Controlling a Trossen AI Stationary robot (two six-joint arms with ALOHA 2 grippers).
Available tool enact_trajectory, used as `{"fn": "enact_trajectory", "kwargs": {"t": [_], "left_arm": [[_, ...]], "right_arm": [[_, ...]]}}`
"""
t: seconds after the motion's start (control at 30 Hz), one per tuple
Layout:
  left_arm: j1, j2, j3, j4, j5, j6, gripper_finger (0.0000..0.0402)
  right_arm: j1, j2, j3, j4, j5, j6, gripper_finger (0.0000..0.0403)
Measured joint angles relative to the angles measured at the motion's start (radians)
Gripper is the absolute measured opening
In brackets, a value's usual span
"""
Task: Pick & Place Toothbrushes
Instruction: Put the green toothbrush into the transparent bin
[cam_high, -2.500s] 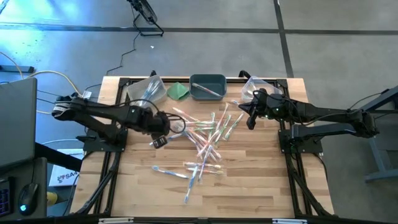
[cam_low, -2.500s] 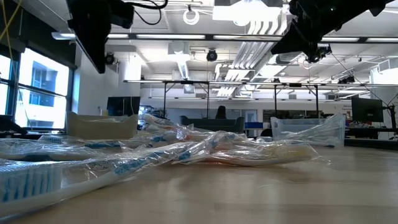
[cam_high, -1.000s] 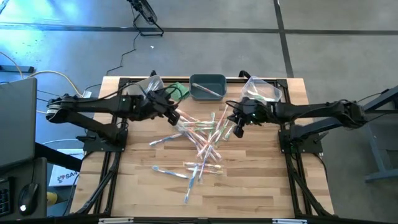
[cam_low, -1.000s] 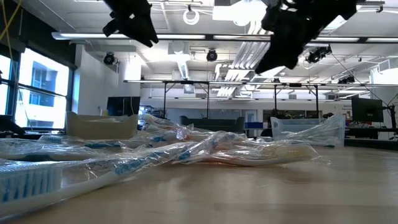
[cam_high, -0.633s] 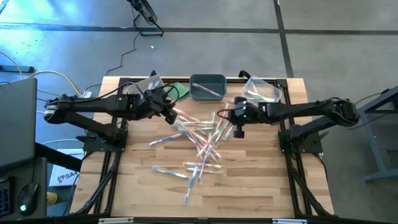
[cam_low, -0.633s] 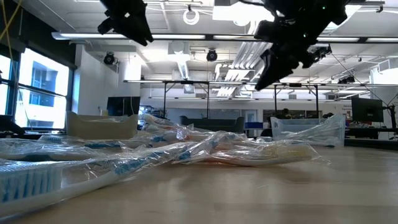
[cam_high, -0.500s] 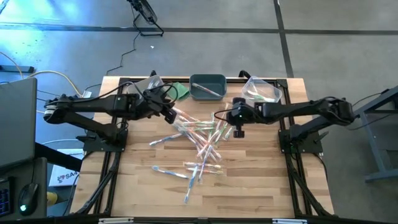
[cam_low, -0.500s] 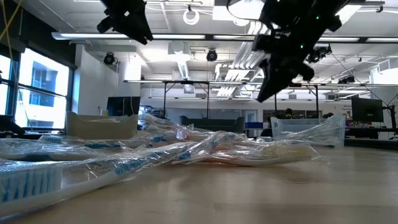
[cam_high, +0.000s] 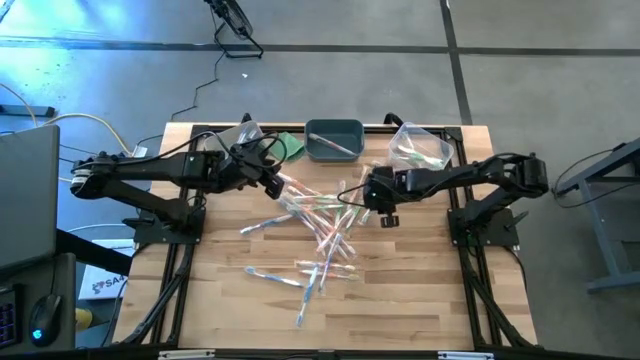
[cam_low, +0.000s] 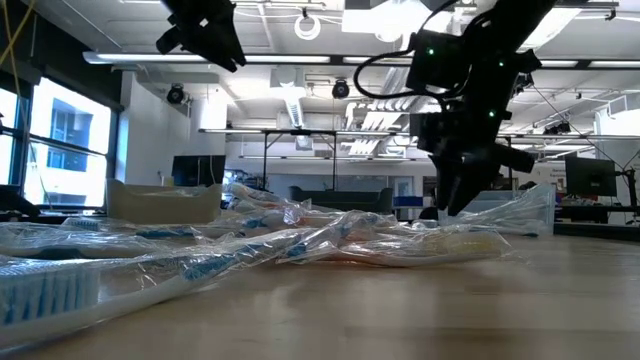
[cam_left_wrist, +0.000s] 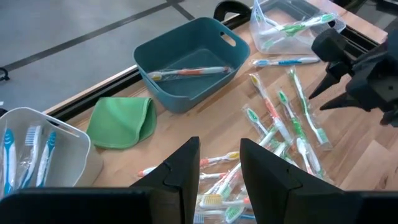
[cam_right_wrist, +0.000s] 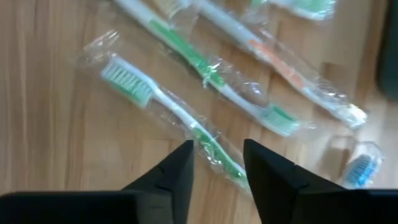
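Several wrapped toothbrushes (cam_high: 325, 225) lie scattered in a loose pile on the wooden table. My right gripper (cam_right_wrist: 217, 165) stands open over the pile's right side (cam_high: 380, 205), fingers pointing down. A green toothbrush (cam_right_wrist: 174, 112) in its clear wrapper lies flat on the wood just beyond its fingertips. In the low view this gripper (cam_low: 455, 205) hangs just above the pile. My left gripper (cam_left_wrist: 219, 168) is open with nothing between its fingers. It hovers high (cam_low: 235, 60) over the pile's far left part (cam_high: 275, 182).
Along the far edge stand a clear bin (cam_high: 235, 145) with blue toothbrushes, a folded green cloth (cam_high: 288, 146), a teal bin (cam_high: 334, 138) with one orange toothbrush, and a clear bin (cam_high: 418, 148) with green ones. Bare wood lies toward the near edge.
My right gripper has moved down onto the pile's right side, tipping from a slant to point nearly straight down. The toothbrushes have kept their places.
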Motion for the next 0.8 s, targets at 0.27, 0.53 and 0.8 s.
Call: {"fn": "enact_trajectory", "kwargs": {"t": [0.27, 0.53, 0.8], "left_arm": [[0.000, 0.000, 0.000, -0.002, 0.000, 0.000, 0.0112], [0.000, 0.000, 0.000, -0.014, -0.001, 0.000, 0.0112], [0.000, 0.000, 0.000, -0.029, -0.001, -0.001, 0.0112]], "right_arm": [[0.000, 0.063, 0.000, 0.014, -0.003, -0.013, 0.0152], [0.000, 0.105, 0.000, 0.037, -0.005, -0.039, 0.0145], [0.000, 0.105, 0.000, 0.043, -0.040, -0.041, 0.0144]]}}
